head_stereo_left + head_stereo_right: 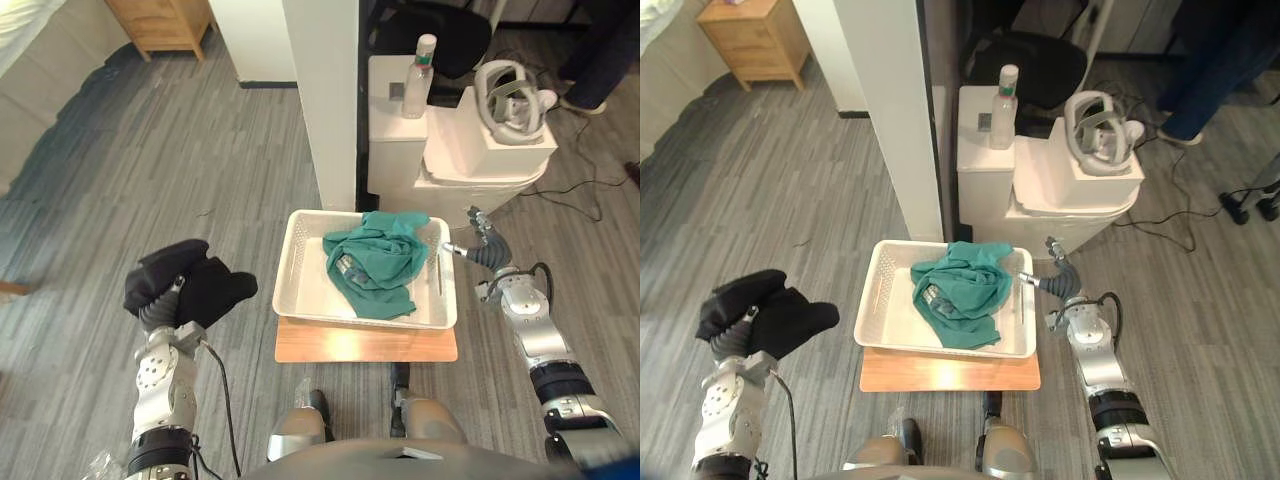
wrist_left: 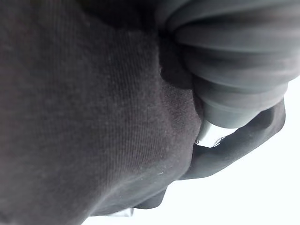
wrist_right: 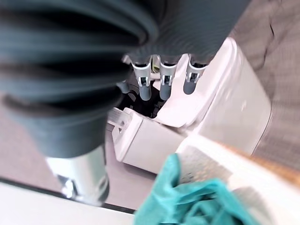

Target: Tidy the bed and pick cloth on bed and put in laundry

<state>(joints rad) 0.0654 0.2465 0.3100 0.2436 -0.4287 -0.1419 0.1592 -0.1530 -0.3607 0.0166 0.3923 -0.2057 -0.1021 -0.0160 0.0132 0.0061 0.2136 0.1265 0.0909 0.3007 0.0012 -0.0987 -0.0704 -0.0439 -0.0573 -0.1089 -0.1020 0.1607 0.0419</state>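
A white laundry basket sits on a wooden stand on the grey plank floor, straight ahead of the robot. A teal cloth lies crumpled inside the basket, across the middle, with one corner trailing toward the near rim. The right robot hand hovers just beside the basket's right rim, at its far corner. Its fingers are straight and apart from the thumb, with nothing between them, and the teal cloth shows below them in the right wrist view. The left robot hand is raised over the floor, well apart from the basket on its left side. A black cloth is draped over it and bunched around it (the cloth covers the hand so fully that I cannot tell how it is gripped). Behind the basket stands a white pillar, and to its right a white cabinet-like unit carries a clear bottle and a grey-and-white headset. A wooden nightstand stands in the far left, and a person's legs show in the far right.
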